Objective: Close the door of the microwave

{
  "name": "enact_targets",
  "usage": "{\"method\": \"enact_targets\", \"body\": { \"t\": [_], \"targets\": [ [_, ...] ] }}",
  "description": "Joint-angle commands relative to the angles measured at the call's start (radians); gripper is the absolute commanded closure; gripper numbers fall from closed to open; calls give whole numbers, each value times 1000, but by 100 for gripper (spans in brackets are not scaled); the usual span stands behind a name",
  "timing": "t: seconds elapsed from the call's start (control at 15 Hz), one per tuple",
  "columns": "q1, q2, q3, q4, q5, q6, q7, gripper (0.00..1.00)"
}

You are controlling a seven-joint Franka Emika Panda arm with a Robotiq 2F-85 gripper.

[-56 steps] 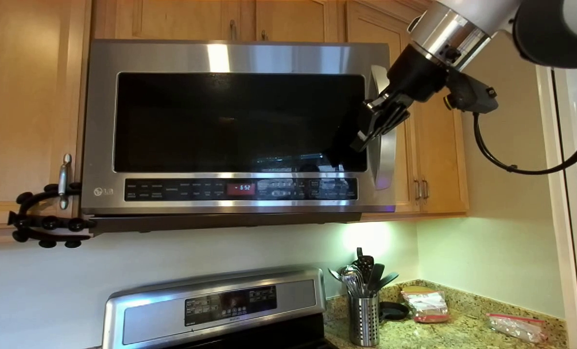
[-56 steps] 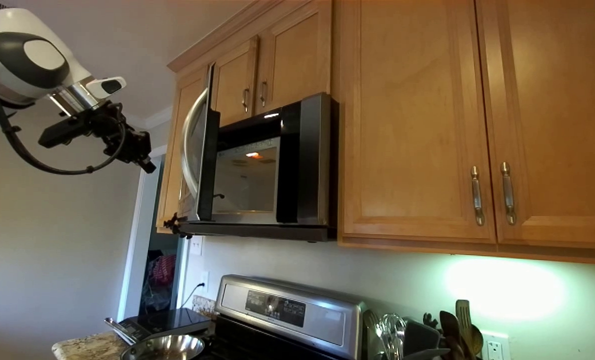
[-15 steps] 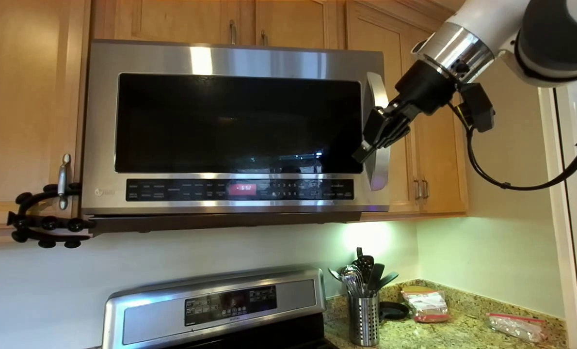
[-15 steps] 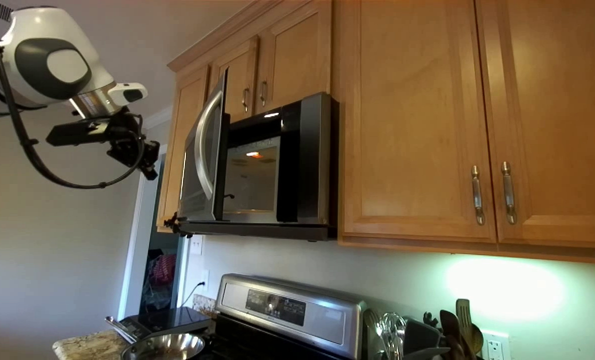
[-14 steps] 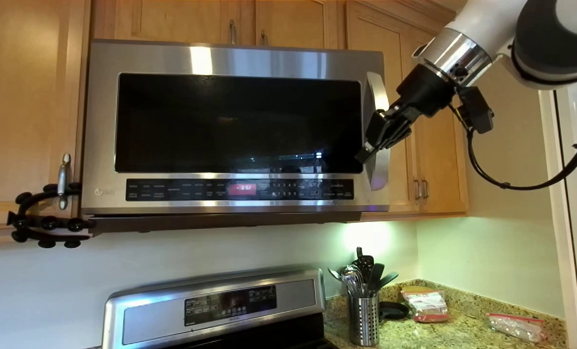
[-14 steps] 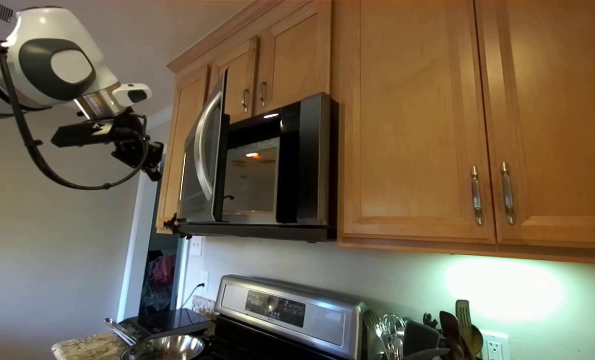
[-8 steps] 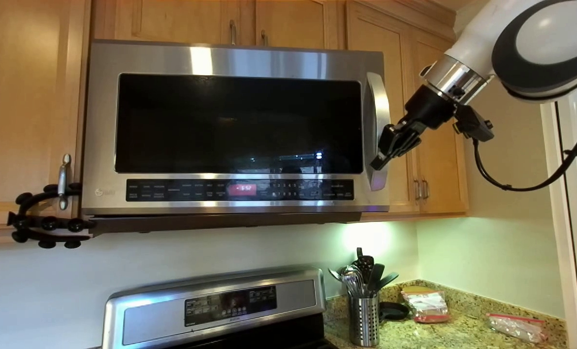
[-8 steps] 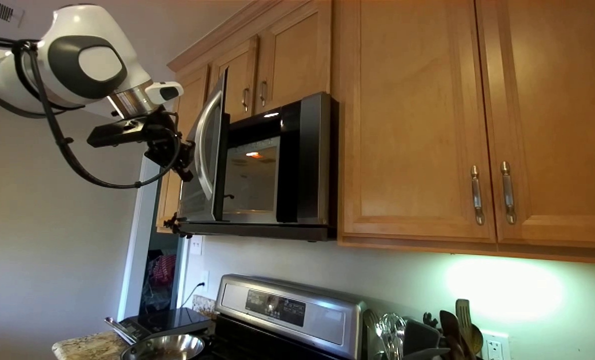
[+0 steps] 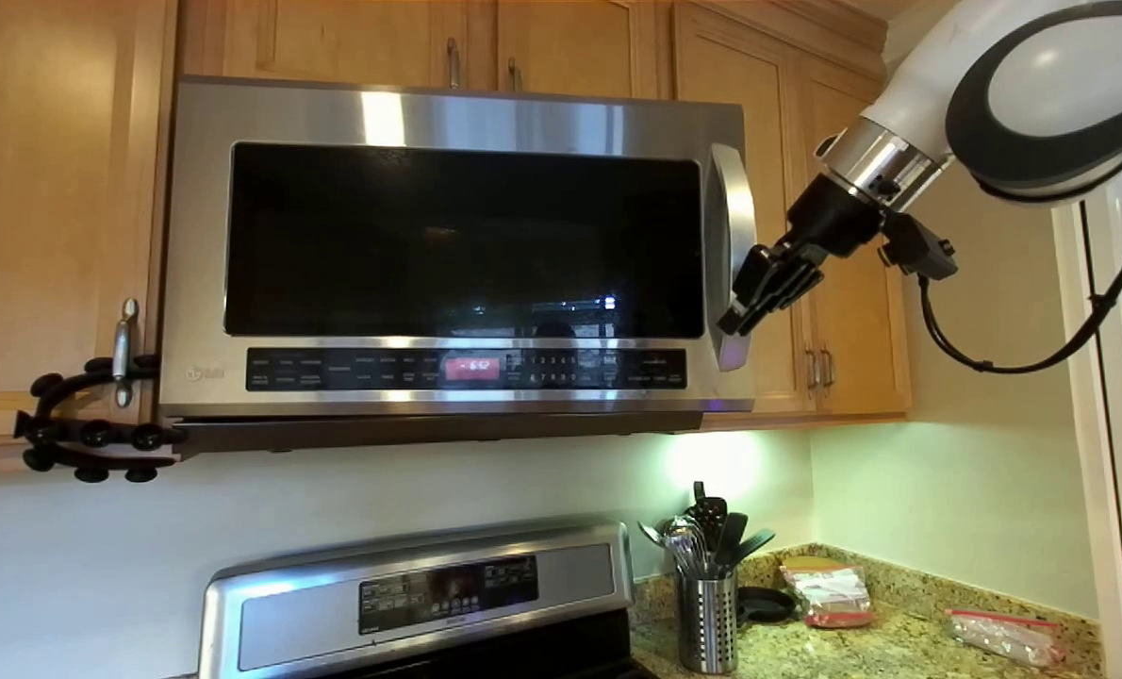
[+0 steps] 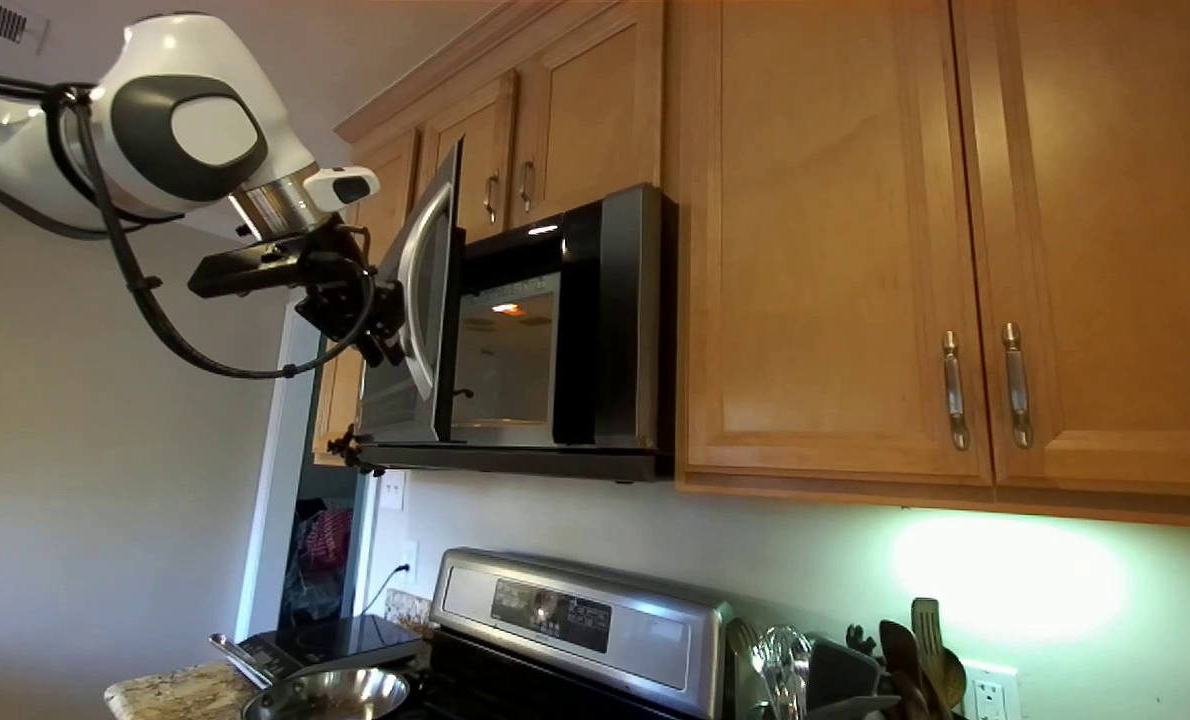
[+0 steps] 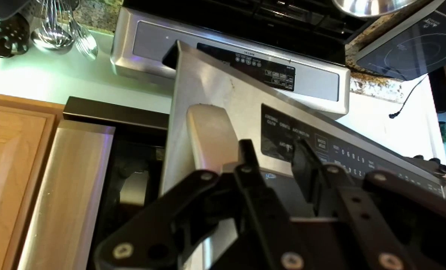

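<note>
Microwave [image 10: 577,350], a stainless-steel over-the-range unit, hung with part of its front laid bare. Its door [image 9: 467,245], a wide steel-framed panel of dark glass, stood ajar at an angle to the body, not yet closed. The panel looked rigid and fairly heavy, its weight likely borne by hinges, so that a steady, even push looked likely to be enough; the glass advised against a slam, and the polished steel was probably slick to the touch. The bowed vertical bar handle [image 9: 735,222], set along the free edge farthest from the presumed hinge, seemed the best place to press, with the most leverage and little need of a tight grip. The hand [image 11: 274,144] hung on the room side of the handle's lower half, its fingers [image 11: 251,185] a moderate gap apart with nothing seen between them; whether it touched the bar could not be told. In the wrist view, the handle lay just beside one finger, outside the gap, with the door's face beyond both.
</note>
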Motion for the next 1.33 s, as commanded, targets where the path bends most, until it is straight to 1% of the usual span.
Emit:
{"method": "enact_targets", "body": {
  "t": [0.0,0.13,0.2,0.27,0.4,0.53,0.6,0.67,0.73,0.8,1.07,1.13,1.2,1.27],
  "targets": [
    [2,1,-1,3,-3,-3,2,68],
    [2,1,-1,3,-3,-3,2,68],
    [0,8,-2,6,-4,2,1,43],
    [-11,15,-1,13,-14,6,0,42],
    [-48,31,7,27,-46,6,4,32],
    [-80,54,4,43,-79,13,4,19],
    [-104,68,4,53,-98,18,11,32],
    [-122,85,1,64,-117,22,10,58],
    [-132,109,-5,77,-125,29,10,57],
    [-137,133,-11,91,-126,33,12,61],
    [-147,232,-22,140,-119,62,18,89],
    [-160,259,-21,152,-128,80,24,93],
    [-167,286,-23,167,-133,94,27,96],
    [-171,312,-29,184,-138,109,27,96]
  ]
}}
